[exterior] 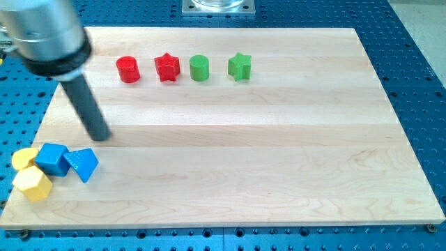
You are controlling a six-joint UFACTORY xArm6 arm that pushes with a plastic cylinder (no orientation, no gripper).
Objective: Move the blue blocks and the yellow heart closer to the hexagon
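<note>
At the board's lower left corner, a yellow hexagon (31, 185) sits at the bottom. A yellow heart (24, 157) lies just above it. A blue cube (52, 159) touches the heart's right side and a blue triangular block (84, 164) touches the cube's right side. My tip (102, 135) rests on the board above and slightly right of the blue triangular block, apart from it.
A row near the view's top holds a red cylinder (127, 70), a red star (167, 67), a green cylinder (200, 67) and a green star (240, 66). The wooden board (279, 153) lies on a blue perforated table.
</note>
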